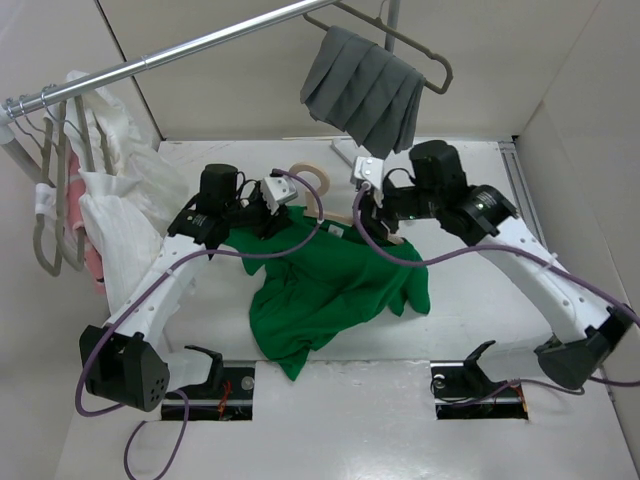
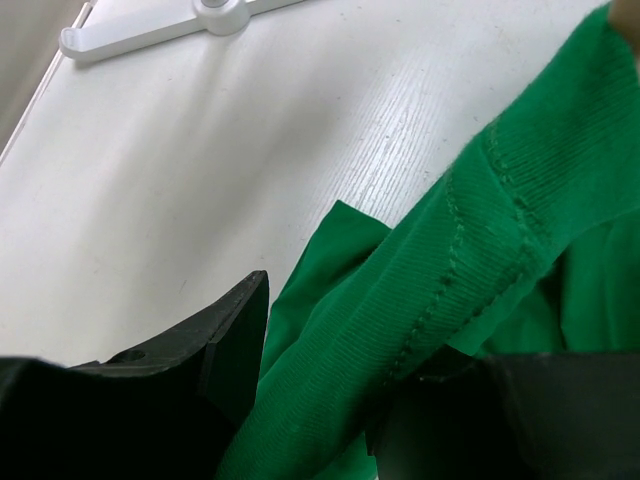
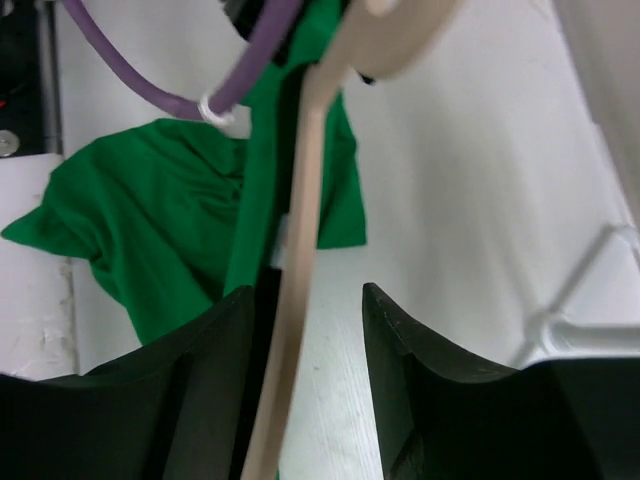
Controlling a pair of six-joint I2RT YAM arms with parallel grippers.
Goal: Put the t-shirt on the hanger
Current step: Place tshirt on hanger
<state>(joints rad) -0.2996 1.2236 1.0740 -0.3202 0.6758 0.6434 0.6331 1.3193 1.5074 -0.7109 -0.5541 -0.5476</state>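
Note:
The bright green t-shirt [image 1: 330, 290] lies crumpled on the table's middle. The beige hanger [image 1: 312, 178] lies at its far edge, its loop hook towards the back and one arm running right under the right gripper. My left gripper [image 1: 277, 213] is at the shirt's far left edge. In the left wrist view it [image 2: 320, 350] is shut on the ribbed collar [image 2: 480, 230]. My right gripper [image 1: 375, 218] is open. In the right wrist view it [image 3: 307, 295] straddles the hanger's arm [image 3: 310, 150], which runs close to the left finger, with the shirt [image 3: 150, 220] beyond.
A metal rail [image 1: 200, 45] crosses the back. A grey pleated cloth [image 1: 365, 90] hangs from it on a grey hanger [image 1: 430, 62]. White garments [image 1: 110, 200] and grey hangers [image 1: 50, 230] hang at the left. The rack's white foot [image 2: 220, 15] lies behind the shirt. Purple cables [image 3: 150, 80] loop near the grippers.

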